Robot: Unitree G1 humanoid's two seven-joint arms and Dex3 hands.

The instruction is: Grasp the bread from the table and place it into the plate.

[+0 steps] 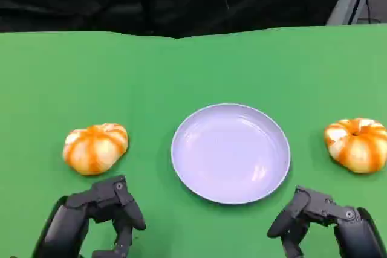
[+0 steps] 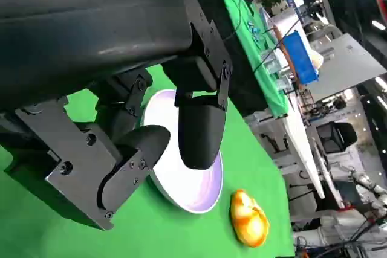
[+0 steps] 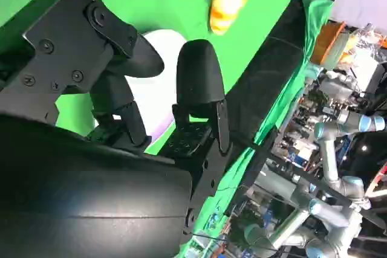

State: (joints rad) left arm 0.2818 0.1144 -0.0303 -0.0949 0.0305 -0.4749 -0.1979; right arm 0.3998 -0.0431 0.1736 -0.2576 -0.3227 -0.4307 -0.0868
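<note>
Green table (image 1: pixel 181 70), lavender plate (image 1: pixel 230 152) at centre, nothing on it. Left bread (image 1: pixel 95 148) well left of plate, right bread (image 1: pixel 357 144) well right, near frame edge. Left hand (image 1: pixel 100 216) just below left bread, not touching, holding nothing. Right hand (image 1: pixel 323 219) below plate's right rim, fingers apart, holding nothing.

We see the left robot hand (image 1: pixel 100 212) low on the near side of the worktop (image 1: pixel 193 70), its black fingers (image 1: pixel 124 209) bent and apart, holding nothing. The right robot hand (image 1: pixel 320 219) sits at the opposite near corner of the worktop, fingers (image 1: pixel 284 225) likewise bent and empty. From the left wrist we see the fingers (image 2: pixel 199 131) reaching out from the shell with a gap between them. From the right wrist the fingers (image 3: pixel 199 83) also stand apart, gripping nothing.
</note>
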